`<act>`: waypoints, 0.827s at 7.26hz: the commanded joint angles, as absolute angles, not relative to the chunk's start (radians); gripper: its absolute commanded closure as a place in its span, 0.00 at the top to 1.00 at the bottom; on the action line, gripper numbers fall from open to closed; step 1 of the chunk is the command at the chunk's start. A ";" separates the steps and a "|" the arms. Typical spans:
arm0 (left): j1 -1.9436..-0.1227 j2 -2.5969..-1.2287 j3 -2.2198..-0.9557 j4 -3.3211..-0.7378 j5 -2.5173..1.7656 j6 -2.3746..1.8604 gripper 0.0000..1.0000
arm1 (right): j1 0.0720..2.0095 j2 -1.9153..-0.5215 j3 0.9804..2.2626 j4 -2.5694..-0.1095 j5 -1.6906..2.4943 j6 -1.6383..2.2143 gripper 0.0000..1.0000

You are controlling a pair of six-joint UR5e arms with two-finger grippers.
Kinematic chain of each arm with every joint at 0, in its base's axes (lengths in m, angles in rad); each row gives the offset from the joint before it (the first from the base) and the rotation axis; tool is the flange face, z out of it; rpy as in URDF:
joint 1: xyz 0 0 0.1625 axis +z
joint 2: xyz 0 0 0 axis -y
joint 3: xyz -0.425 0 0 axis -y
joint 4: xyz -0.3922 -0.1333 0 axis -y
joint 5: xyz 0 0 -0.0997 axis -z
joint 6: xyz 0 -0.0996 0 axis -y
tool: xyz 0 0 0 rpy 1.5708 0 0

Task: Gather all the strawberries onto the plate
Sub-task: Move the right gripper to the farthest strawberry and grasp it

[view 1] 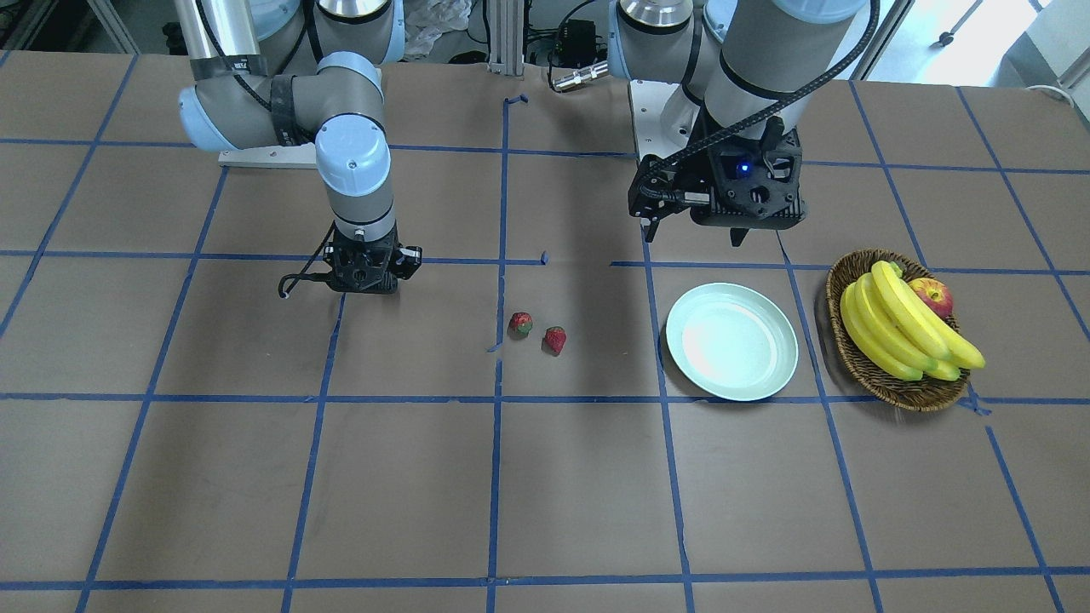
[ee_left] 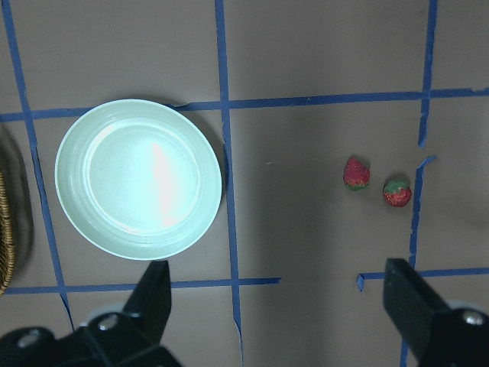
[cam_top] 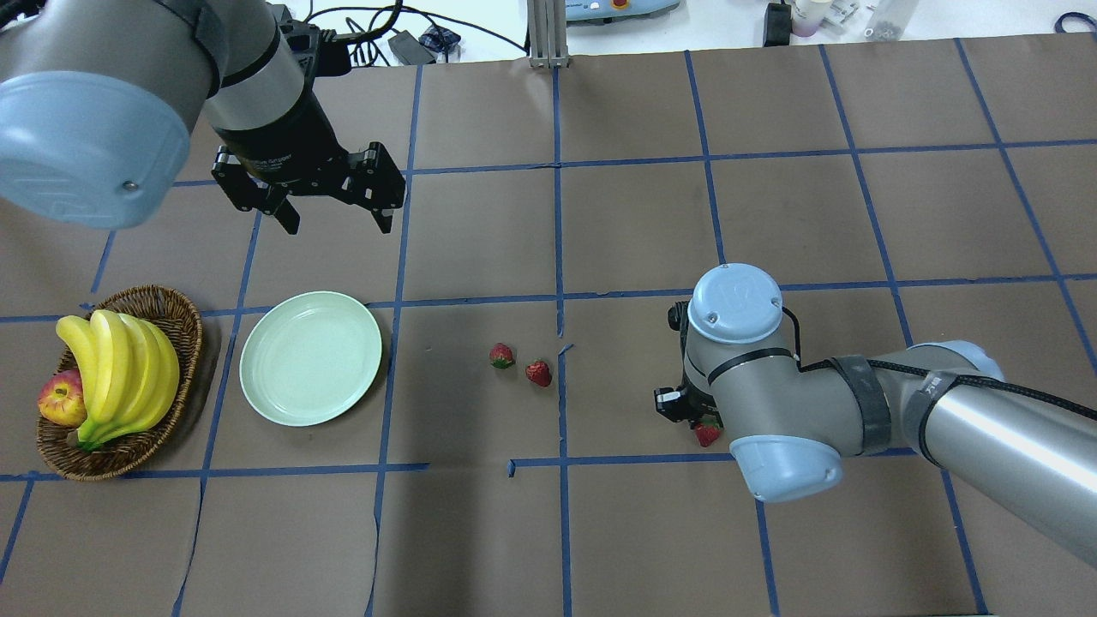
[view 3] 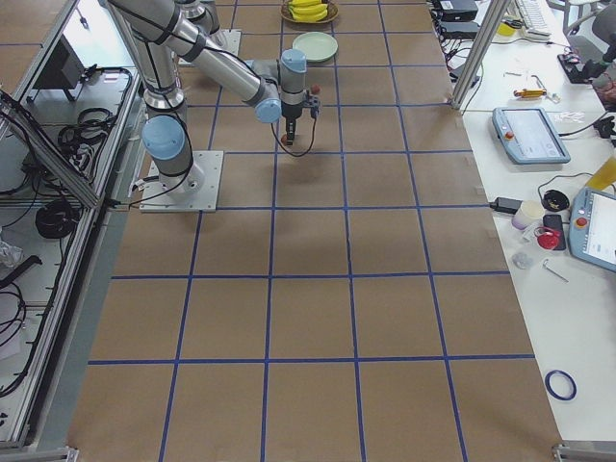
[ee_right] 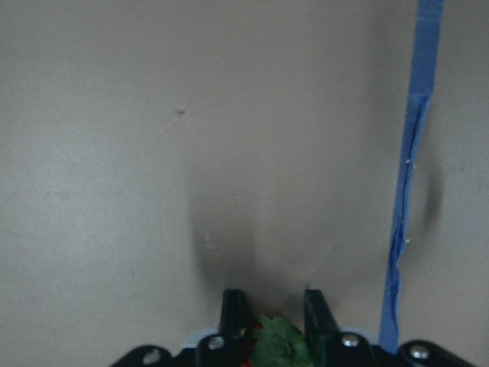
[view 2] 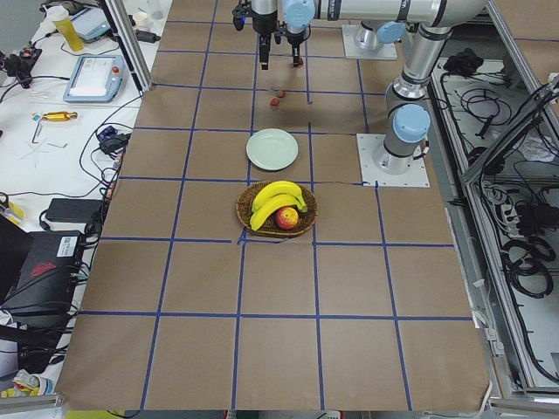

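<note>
Right gripper [ee_right: 273, 306] is closing on one strawberry [ee_right: 279, 344], its green cap showing between half-closed fingers [ee_right: 233, 310] at the wrist view's bottom edge (a side grip, apparently for lifting). Left gripper [cam_top: 338, 224] hangs wide open and empty at the overhead's upper left, seemingly to leave the mint plate [cam_top: 310, 357] beneath it unobstructed; two strawberries [cam_top: 502, 355] [cam_top: 538, 373] lie mid-frame.

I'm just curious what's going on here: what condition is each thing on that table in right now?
Plate: empty.
Two strawberries: lying loose, outside the plate.
Third strawberry: being gripped.
Right gripper: jaws closing on that berry.
Left gripper: jaws open, empty.
Basket: holds bananas and apple.
</note>
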State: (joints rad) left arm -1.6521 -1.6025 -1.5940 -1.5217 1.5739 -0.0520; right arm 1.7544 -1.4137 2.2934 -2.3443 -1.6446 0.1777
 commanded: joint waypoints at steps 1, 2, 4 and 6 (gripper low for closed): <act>-1.652 -1.603 -1.594 -1.522 1.574 -0.052 1.00 | 1.755 -1.414 2.284 -2.290 -1.635 0.176 0.00; -1.652 -1.603 -1.594 -1.522 1.574 -0.052 1.00 | 1.753 -1.414 2.264 -2.290 -1.632 0.176 0.00; -1.652 -1.603 -1.594 -1.522 1.574 -0.052 1.00 | 1.769 -1.373 2.010 -2.120 -1.512 0.260 0.00; -1.652 -1.603 -1.594 -1.522 1.574 -0.052 1.00 | 1.895 -1.242 1.845 -2.117 -1.477 0.488 0.00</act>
